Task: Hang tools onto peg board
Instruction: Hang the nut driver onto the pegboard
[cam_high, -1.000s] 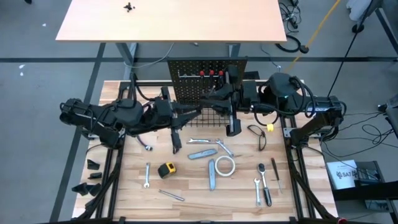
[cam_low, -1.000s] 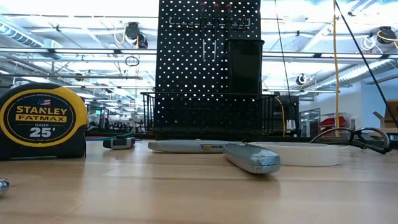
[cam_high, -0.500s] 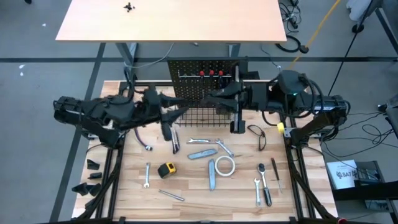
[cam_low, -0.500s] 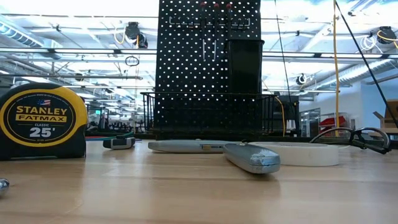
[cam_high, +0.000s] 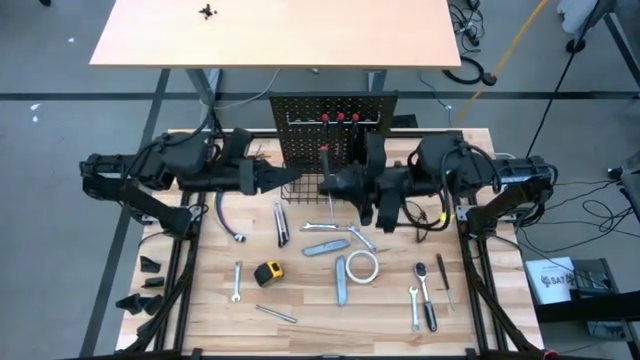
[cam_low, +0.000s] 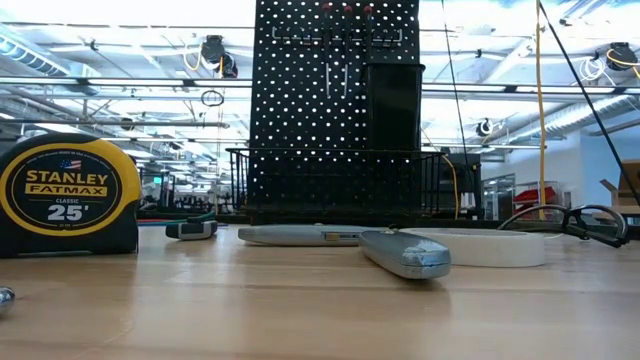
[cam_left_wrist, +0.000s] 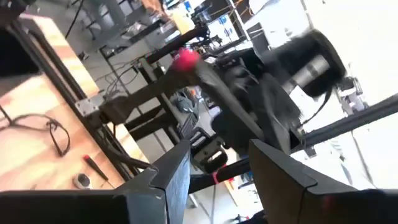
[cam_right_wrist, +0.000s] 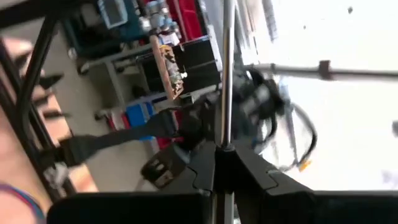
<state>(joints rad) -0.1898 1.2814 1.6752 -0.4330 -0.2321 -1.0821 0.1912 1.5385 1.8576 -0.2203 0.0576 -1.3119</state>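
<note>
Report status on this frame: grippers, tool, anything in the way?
Right gripper shut on screwdriver, in front of peg board. Left gripper open, empty, close beside it. Screwdriver not yet hung. Left arm crowds the approach.

Bright ceiling strip lights flare white behind the upright black perforated peg board (cam_low: 335, 110), leaving it nearly silhouetted. The pale wooden table (cam_high: 310, 300) is evenly lit with soft shadows, and both wrist views smear with motion blur and blown-out glare.

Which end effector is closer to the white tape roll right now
Right. The right end effector sits just behind the white tape roll, near the peg board; the left end effector is farther left.
</note>
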